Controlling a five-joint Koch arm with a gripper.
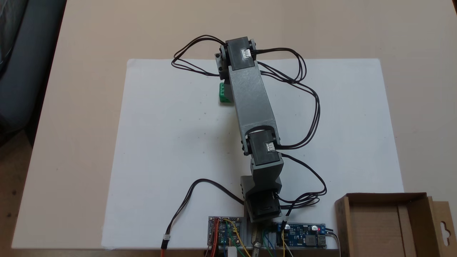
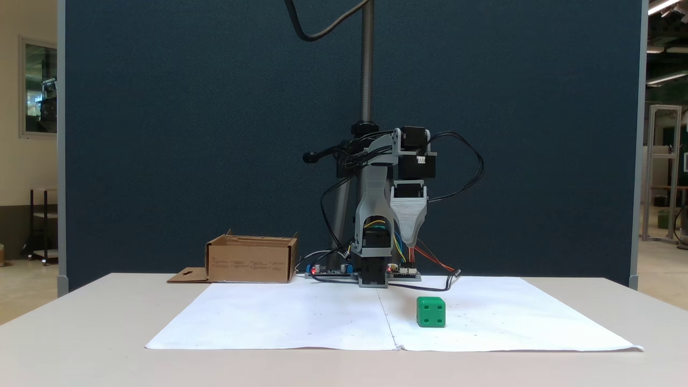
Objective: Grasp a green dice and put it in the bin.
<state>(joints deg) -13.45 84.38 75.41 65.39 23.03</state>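
The green dice (image 2: 431, 312) sits on the white paper sheet (image 2: 301, 317), and its pips show on the side facing this fixed view. From above, the dice (image 1: 224, 92) peeks out at the left edge of the grey forearm, which covers part of it. My gripper (image 2: 411, 240) hangs pointing down, well above the table, and is apart from the dice. One ribbed grey jaw faces this fixed view and hides the other, so its opening is not visible. The brown cardboard bin (image 1: 410, 198) stands at the lower right, beside the arm's base. Its hang-hole flap (image 2: 185, 276) lies flat.
Circuit boards (image 1: 307, 240) and loose black cables (image 1: 314, 107) lie around the arm's base and loop off its right side. The white sheet (image 1: 171, 142) covers the middle of the beige table (image 1: 71, 107). A dark blue partition (image 2: 188, 134) stands behind the table.
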